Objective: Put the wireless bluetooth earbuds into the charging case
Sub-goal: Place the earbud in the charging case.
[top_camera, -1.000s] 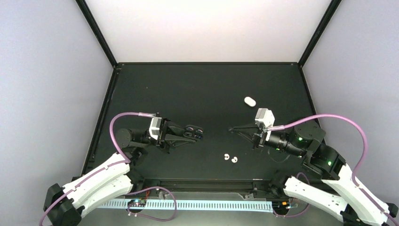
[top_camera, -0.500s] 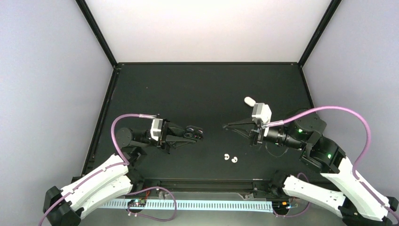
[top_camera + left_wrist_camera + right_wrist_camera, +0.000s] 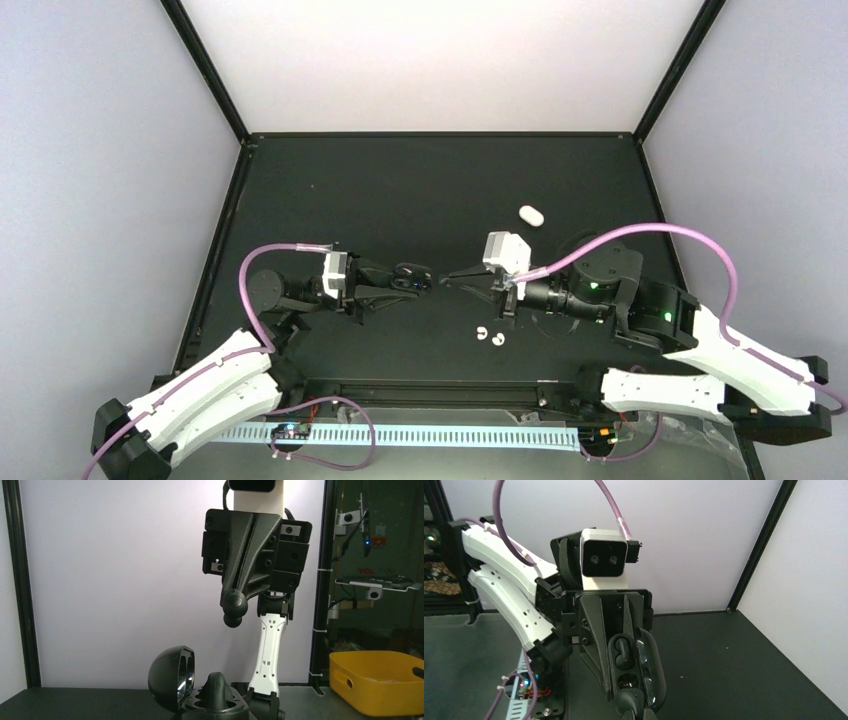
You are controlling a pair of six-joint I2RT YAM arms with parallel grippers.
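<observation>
- The left hand is clamped on the open black charging case, its lid swung back
- One black earbud sits in a slot of that case
- The right hand, fingers nearly together, pinches another black bud just beside the case
- Two white earbuds lie on the worktop near the right hand; a white case lies farther back

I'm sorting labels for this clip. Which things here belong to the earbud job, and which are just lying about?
Job:
open black charging case in the left gripper
black earbud in the right gripper
two white earbuds on the table
white oval, possibly another case

Lying about:
yellow bin outside the enclosure
</observation>
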